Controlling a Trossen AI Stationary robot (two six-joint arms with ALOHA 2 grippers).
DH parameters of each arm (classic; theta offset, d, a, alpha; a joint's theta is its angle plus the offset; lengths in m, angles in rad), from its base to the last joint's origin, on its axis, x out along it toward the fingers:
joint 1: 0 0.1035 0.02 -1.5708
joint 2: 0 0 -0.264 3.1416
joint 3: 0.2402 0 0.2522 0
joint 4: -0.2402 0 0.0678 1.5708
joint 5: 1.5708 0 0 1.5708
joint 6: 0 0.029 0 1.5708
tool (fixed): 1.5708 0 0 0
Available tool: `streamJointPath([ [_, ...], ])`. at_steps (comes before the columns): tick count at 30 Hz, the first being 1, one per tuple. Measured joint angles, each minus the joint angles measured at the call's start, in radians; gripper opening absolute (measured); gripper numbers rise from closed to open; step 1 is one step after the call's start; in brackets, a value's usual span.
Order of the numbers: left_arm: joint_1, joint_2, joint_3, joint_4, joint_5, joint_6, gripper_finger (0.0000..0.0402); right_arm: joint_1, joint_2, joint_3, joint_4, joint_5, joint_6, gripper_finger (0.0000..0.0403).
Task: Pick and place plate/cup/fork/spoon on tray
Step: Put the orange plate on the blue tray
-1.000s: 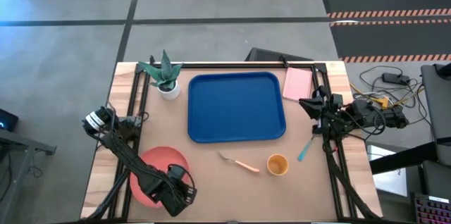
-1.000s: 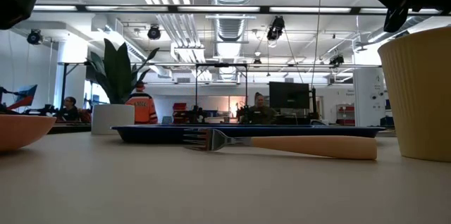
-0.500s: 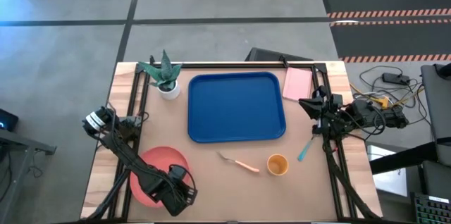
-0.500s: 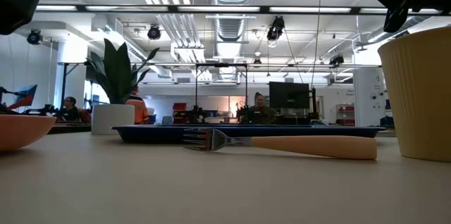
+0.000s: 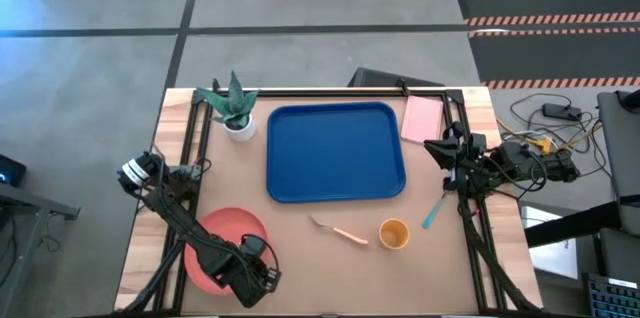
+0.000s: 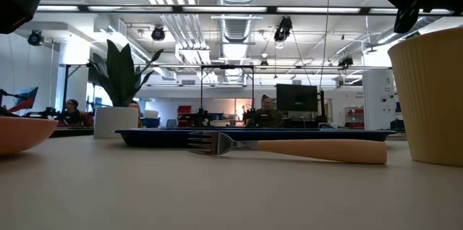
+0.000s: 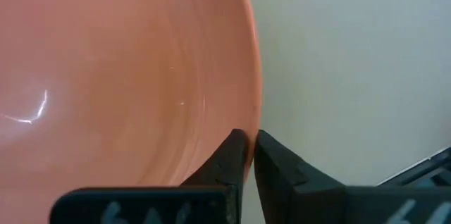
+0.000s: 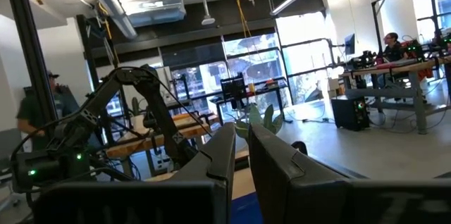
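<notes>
The coral-pink plate (image 5: 222,241) lies on the table at the near left, with my left gripper (image 5: 247,270) shut on its near right rim. The blue tray (image 5: 335,151) sits flat in the middle of the table's far half. The fork (image 5: 338,230), the orange-yellow cup (image 5: 393,234) and the teal-handled spoon (image 5: 432,213) lie on the table near the tray's front edge. My right gripper (image 5: 440,148) hangs shut beside the tray's right edge and holds nothing. My left gripper pinches the plate's rim (image 7: 251,122) at its near right side, one finger (image 7: 229,162) over the plate's inside and the other (image 7: 278,166) outside it. The fingers come from above, pointing down. The plate (image 6: 22,133) rests on the table.
A white pot with a green plant (image 5: 234,108) stands at the far left, and a pink pad (image 5: 421,118) lies right of the tray. The table between plate and tray is bare. People and desks show in the room beyond the table.
</notes>
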Motion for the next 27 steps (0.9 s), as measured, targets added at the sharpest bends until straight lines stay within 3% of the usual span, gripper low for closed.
streamJointPath([
  [5, 0.000, -0.007, 0.022, -0.014, 0.010, 0.047, 0.0002, 0.000, 0.000, 0.000, 0.000, 0.000, 0.000, 0.0034],
  [13, 0.001, -0.010, 0.120, 0.005, 0.006, 0.408, 0.0000, 0.000, 0.000, 0.000, 0.001, 0.000, 0.000, 0.0034],
  [27, 0.006, -0.012, 0.190, -0.017, -0.037, 0.558, 0.0000, 0.000, 0.000, 0.000, -0.003, 0.000, 0.001, 0.0034],
])
